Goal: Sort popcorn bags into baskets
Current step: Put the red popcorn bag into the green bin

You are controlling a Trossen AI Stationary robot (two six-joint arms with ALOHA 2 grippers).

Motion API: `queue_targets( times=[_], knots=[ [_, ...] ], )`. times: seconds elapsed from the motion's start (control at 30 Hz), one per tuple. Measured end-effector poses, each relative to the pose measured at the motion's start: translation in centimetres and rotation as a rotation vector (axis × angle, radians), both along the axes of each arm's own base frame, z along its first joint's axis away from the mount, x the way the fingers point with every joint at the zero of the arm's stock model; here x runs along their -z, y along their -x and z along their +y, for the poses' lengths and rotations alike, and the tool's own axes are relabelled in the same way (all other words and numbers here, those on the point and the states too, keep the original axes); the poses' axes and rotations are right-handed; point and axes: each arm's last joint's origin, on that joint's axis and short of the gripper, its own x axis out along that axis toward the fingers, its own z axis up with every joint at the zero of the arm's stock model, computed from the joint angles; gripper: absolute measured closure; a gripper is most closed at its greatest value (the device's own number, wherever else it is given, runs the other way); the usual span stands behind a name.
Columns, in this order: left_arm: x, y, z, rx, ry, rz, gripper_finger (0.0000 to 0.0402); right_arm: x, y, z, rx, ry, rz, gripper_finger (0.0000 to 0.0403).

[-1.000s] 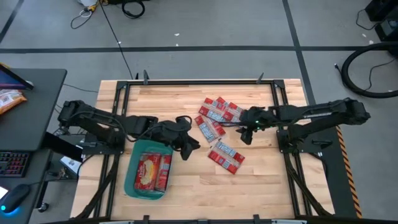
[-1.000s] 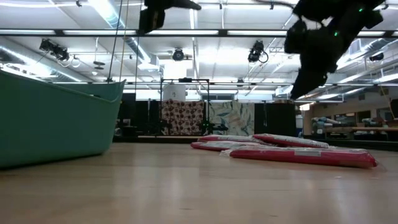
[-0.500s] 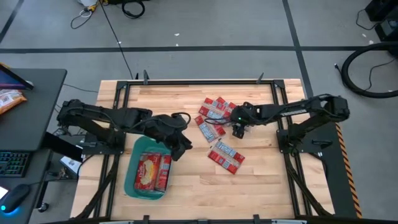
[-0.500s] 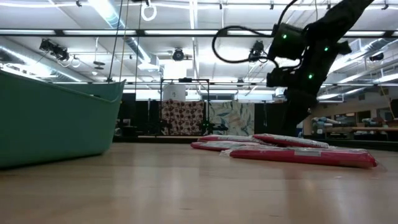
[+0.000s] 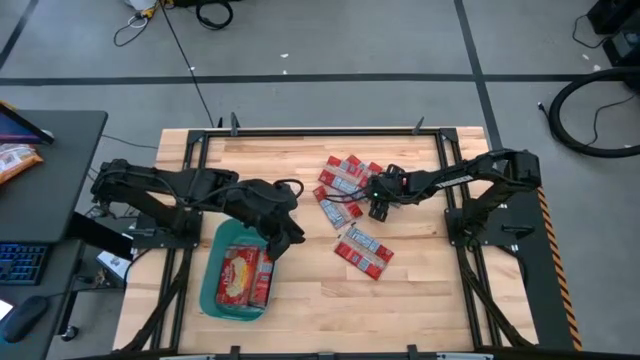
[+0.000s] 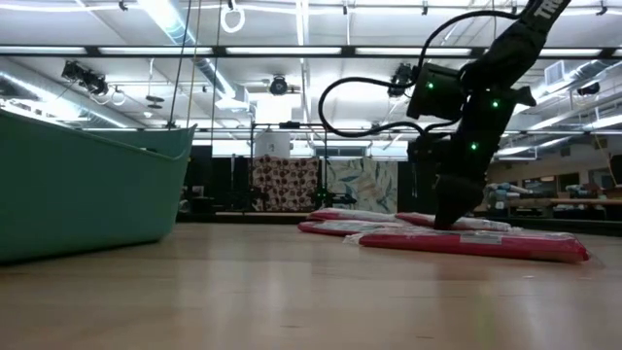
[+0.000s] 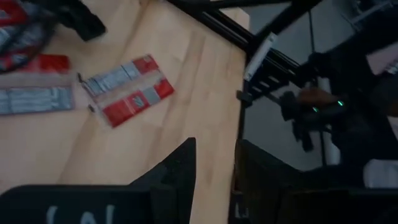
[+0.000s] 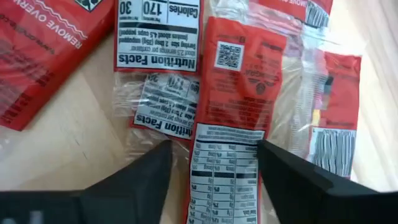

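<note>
Several red popcorn bags [image 5: 345, 182] with white label panels lie in a loose pile at the table's far right, and two more [image 5: 363, 250] lie nearer. The teal basket [image 5: 209, 288] at the near left holds a large red bag and smaller ones [image 5: 246, 276]. My right gripper [image 5: 380, 207] is open, low over the pile, its fingers on either side of one bag [image 8: 225, 134]. My left gripper [image 5: 281, 243] hangs open above the basket's far right corner, with nothing between its fingers [image 7: 180, 174]. My right gripper comes slanting down from the table's right, one finger [image 8: 149, 174] on each long side of a red bag's label end [image 8: 221, 162], which lies flat on the pile. I cannot tell whether the fingertips touch the bag.
The basket's wall [image 6: 87, 185] stands tall at the left in the low view, with bare wood between it and the bags [image 6: 476, 243]. A black metal frame [image 5: 320, 130] borders the table. A desk with a keyboard [image 5: 25, 262] stands beyond the left edge.
My right gripper has come down and toward the table's left onto the pile of bags, tipping to point more steeply down. My left gripper has risen and drawn slightly toward the left, over the basket's corner. No bag has moved.
</note>
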Motion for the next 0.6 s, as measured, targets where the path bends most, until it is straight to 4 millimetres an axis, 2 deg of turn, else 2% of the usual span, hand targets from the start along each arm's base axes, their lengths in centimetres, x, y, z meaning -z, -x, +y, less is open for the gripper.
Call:
queue_targets(
  times=[0.27,0.43,0.5,0.6],
  knots=[
    [0.0,0.1,-0.2,0.054,0.035,0.015,0.0285,-0.4,0.2,0.3,0.007,-0.035,-0.025,0.0297],
    [0.2,0.2,-0.2,0.064,0.037,0.031,0.0285,-1.5,0.4,0.6,0.007,-0.113,-0.053,0.0380],
    [0.2,0.2,-0.2,0.075,0.024,0.027,0.0285,-2.3,0.3,0.6,0.000,-0.137,-0.067,0.0395],
    [0.2,0.2,-0.2,0.084,0.011,0.022,0.0285,-3.7,0.3,0.8,-0.013,-0.156,-0.099,0.0391]
  ],
)
